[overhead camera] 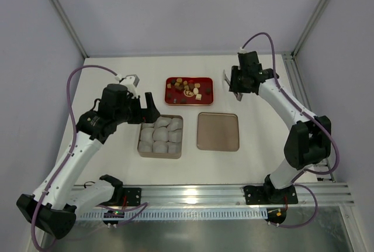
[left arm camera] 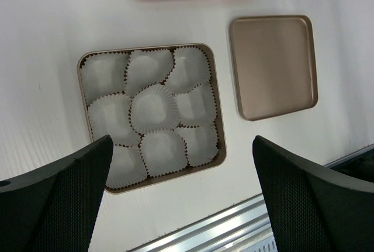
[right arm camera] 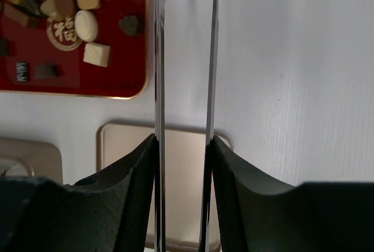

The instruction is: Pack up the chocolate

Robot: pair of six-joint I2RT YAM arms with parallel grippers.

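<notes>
A white, faintly grained table [overhead camera: 263, 147] carries three containers. At the back is one glossy red tray [overhead camera: 205, 82], oblong with rounded corners and a thin gold rim. All the chocolate [right arm camera: 86, 25] in view lies on this tray: more than a dozen tiny pieces, too crowded for an exact count. Some are dark brown, some tan-gold and some cream, shaped as cubes, ovals and rounds.

Nearer is one tan square tin [left arm camera: 220, 147] with rounded corners. It is packed with nine white pleated paper cups [left arm camera: 153, 109] in three rows of three, their frilled edges pressing together. Just to the right of the tin, not touching it, lies one matching tan lid [left arm camera: 273, 68], smooth and shallow.

The left gripper [left arm camera: 182, 141] hangs above the tin with its black textured fingers spread wide and holding nothing. The right gripper [right arm camera: 182, 144] sits just right of the red tray. Its fingers pinch a pair of thin shiny metal tongs [right arm camera: 159, 59], whose two blades stand close together with a narrow gap between them.
</notes>
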